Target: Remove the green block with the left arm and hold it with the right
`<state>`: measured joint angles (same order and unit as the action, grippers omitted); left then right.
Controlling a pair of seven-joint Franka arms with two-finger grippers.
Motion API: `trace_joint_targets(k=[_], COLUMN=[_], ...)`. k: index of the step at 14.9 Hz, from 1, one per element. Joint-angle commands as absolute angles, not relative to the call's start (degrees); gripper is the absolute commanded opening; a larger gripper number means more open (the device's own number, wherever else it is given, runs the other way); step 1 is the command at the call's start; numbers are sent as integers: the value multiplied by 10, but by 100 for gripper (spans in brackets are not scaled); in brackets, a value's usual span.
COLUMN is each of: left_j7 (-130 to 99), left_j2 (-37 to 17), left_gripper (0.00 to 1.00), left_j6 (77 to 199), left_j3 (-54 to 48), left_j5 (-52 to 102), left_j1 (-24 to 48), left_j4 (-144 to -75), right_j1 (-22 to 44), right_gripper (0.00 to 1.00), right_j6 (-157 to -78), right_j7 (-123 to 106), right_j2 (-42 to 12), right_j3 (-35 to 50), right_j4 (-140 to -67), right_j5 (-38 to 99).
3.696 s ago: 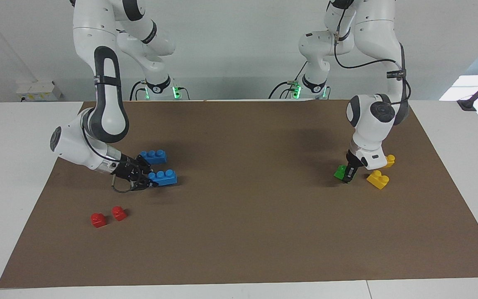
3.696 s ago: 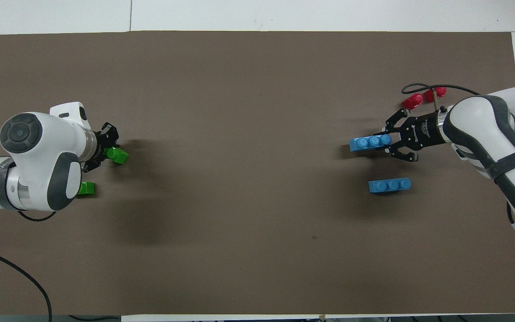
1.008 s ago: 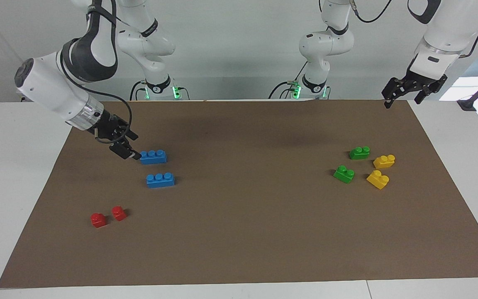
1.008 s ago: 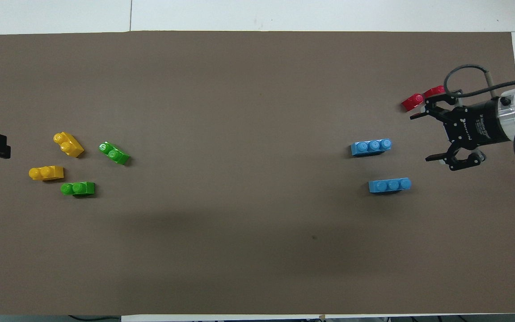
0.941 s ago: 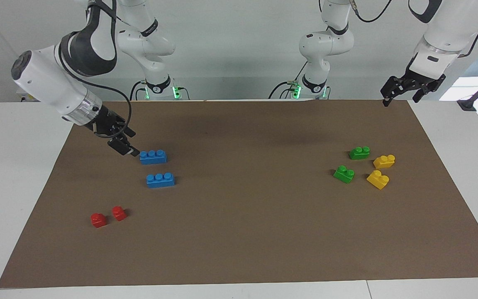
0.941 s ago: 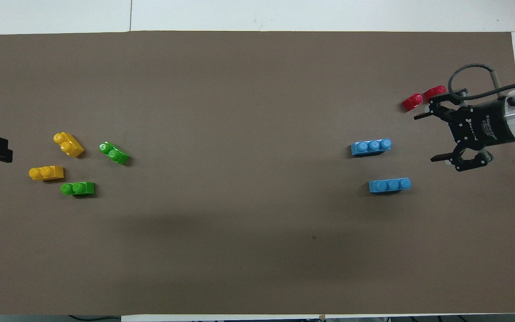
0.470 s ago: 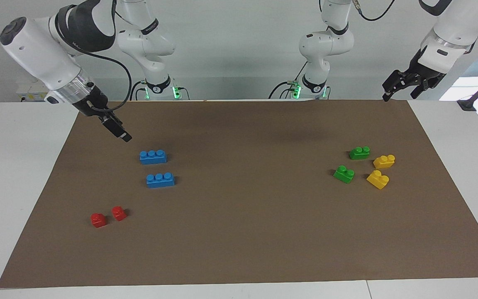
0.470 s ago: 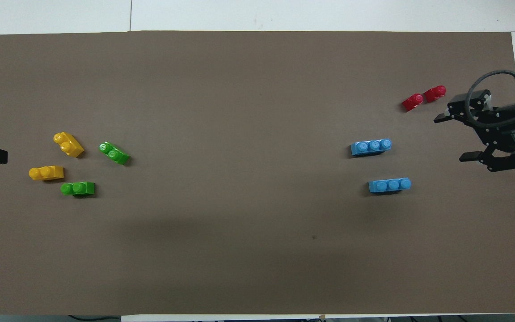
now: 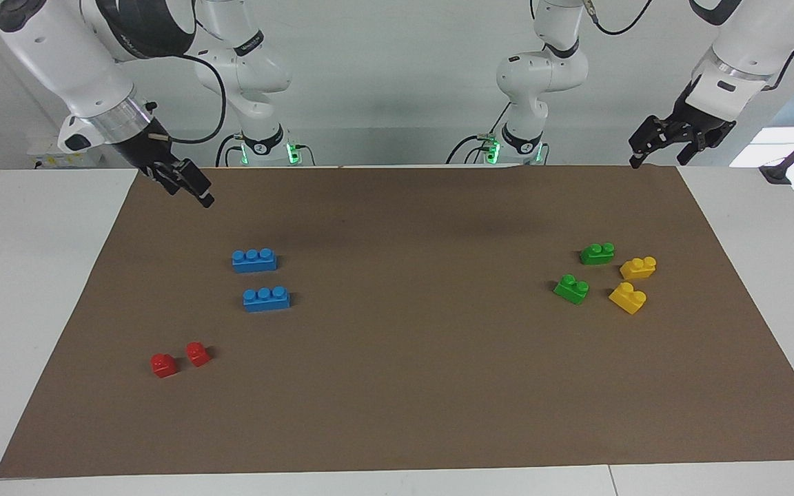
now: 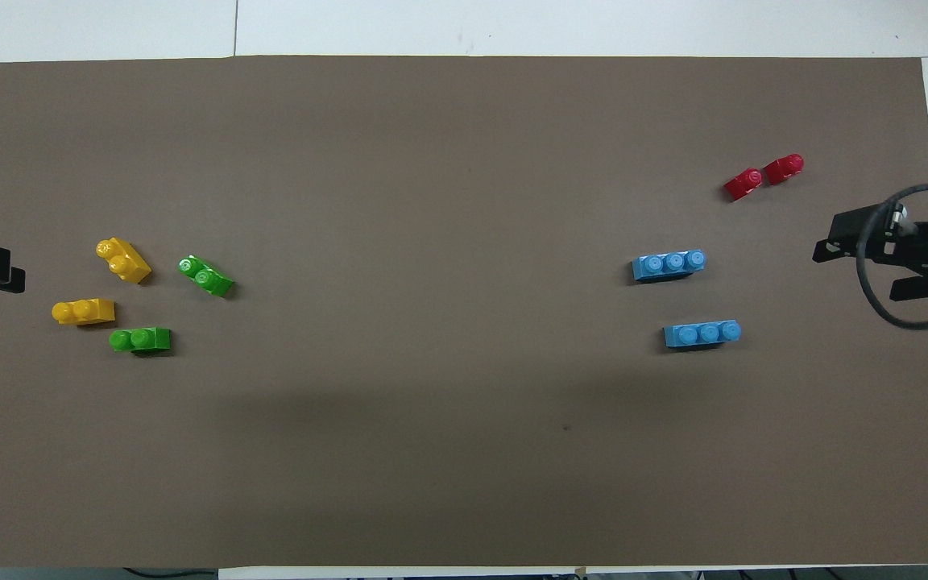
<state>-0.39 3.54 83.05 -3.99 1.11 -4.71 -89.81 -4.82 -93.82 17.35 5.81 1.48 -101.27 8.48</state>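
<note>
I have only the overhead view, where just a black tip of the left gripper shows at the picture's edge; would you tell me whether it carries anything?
Observer: No. The left gripper is open and empty, high over the brown paper mat's edge at the left arm's end.
Operator: Thank you. Is the right gripper down at the mat?
Observer: No. The right gripper hangs well above the mat's edge, open, touching nothing.
</note>
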Motion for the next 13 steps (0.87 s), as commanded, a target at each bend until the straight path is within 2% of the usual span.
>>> trace_joint_targets(k=[1, 6, 8, 10, 13], left_j7=[-8, -8, -8, -8, -8], left_j2=[26, 26, 29, 33, 34], left_gripper=[100, 100, 100, 100, 100], left_j6=[843, 846, 846, 846, 846], left_j3=[-34, -48, -48, -50, -50], left_j5=[4, -8, -7, -7, -6], left_j1=[-40, -41, -41, -41, -41], left_j4=[-887, -884, -884, -884, -885], right_j1=[-50, -41, -24, -26, -22], right_gripper=[100, 100, 100, 100, 99], right_j6=[-916, -888, -886, -867, -871], right_j7=[72, 68, 69, 69, 69], right_j2=[71, 66, 59, 33, 29], right_j3=[26, 24, 8, 8, 9], right_j4=[-997, -976, -971, -934, -927], right_j5=[47, 46, 45, 37, 8])
